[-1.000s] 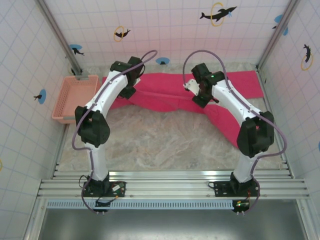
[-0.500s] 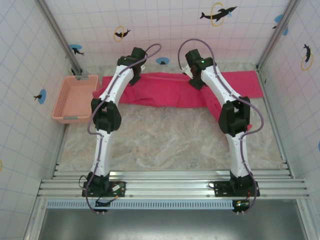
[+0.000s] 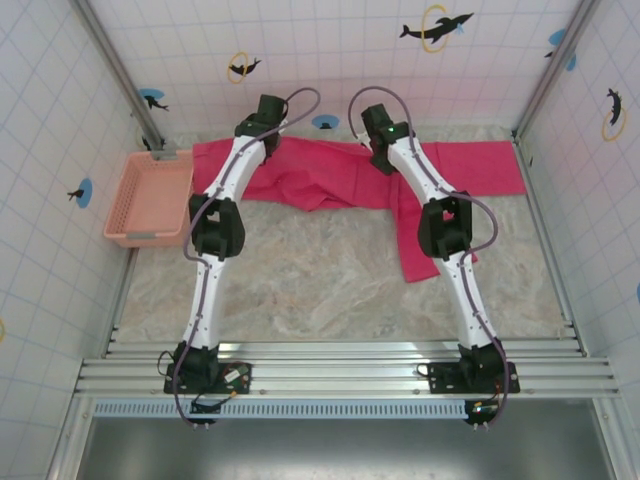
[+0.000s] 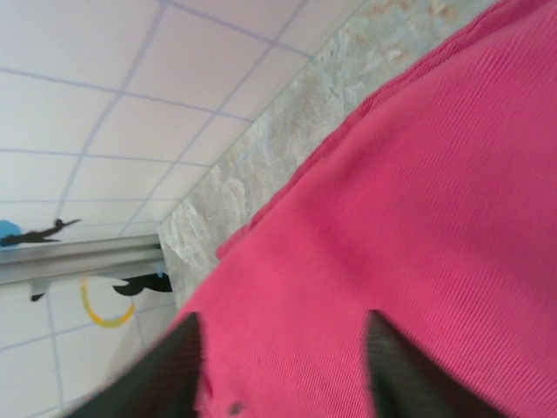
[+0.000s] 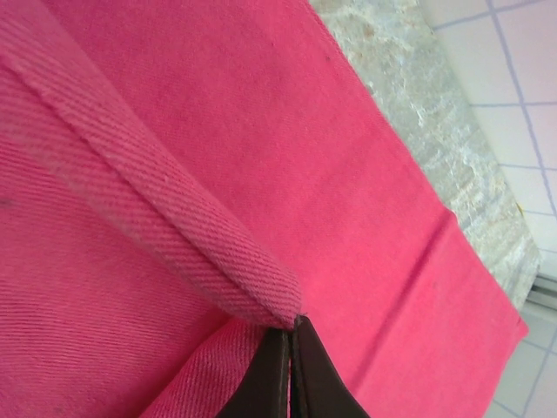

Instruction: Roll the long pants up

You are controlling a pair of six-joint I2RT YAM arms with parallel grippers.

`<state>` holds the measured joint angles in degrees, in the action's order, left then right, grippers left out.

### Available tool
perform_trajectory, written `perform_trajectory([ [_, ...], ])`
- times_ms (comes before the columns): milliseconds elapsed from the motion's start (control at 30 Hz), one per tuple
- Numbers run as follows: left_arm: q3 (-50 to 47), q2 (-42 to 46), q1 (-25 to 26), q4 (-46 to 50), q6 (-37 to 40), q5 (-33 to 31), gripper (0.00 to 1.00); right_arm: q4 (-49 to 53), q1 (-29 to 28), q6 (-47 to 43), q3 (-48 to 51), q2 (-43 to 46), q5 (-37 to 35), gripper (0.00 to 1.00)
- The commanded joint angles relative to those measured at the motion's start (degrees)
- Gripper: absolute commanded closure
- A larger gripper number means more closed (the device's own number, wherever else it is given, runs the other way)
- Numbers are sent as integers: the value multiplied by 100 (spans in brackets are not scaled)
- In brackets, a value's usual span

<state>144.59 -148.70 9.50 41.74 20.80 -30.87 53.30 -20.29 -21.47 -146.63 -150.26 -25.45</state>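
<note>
The long pants (image 3: 330,180) are bright pink-red and lie spread along the back wall, with one leg trailing toward the front at the right of centre. My left gripper (image 3: 266,118) hovers at their back left part. In the left wrist view it (image 4: 283,366) stands open, both dark fingers (image 4: 174,370) apart over the flat fabric (image 4: 418,174), holding nothing. My right gripper (image 3: 377,135) is at the pants' middle back. In the right wrist view it (image 5: 291,324) is shut on a raised fold of the pants (image 5: 209,235).
A pale pink lattice basket (image 3: 150,195) stands against the left wall, right up against the cloth. The tiled back wall (image 3: 330,60) rises just behind both grippers. Bare marbled tabletop (image 3: 300,280) stretches in front of the pants.
Both arms have stretched further toward the back wall, carrying the cloth. The left gripper has opened and let the fabric go. One leg now trails forward at the right of centre.
</note>
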Motion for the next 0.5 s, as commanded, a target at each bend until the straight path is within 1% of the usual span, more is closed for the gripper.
perform_trajectory([
  [0,249,-432,-95,-379,-93,-166,26,-408,17,28,-555,-379,-23,100],
  [67,344,-595,-104,-537,-126,-252,6,-496,-3,49,-706,-518,80,98],
  [100,358,-636,-104,-594,-143,-228,3,-601,-10,91,-714,-551,40,92],
  [167,368,-640,-97,-623,-208,-217,3,-772,-24,182,-733,-566,-136,70],
  [200,361,-614,-108,-606,-233,-210,3,-850,-23,308,-772,-549,-360,53],
  [233,331,-563,-96,-575,-232,-245,3,-851,-8,428,-815,-501,-531,43],
  [267,236,-483,-114,-575,-242,-295,3,-818,15,491,-849,-401,-629,36],
  [300,51,-352,-114,-597,-265,-315,3,-761,72,573,-850,-248,-647,31],
  [367,-277,-98,-166,-509,-416,-229,3,-574,212,734,-789,108,-629,27],
  [467,-991,330,-274,-482,-693,-79,3,-114,422,1068,-111,1023,-440,26],
])
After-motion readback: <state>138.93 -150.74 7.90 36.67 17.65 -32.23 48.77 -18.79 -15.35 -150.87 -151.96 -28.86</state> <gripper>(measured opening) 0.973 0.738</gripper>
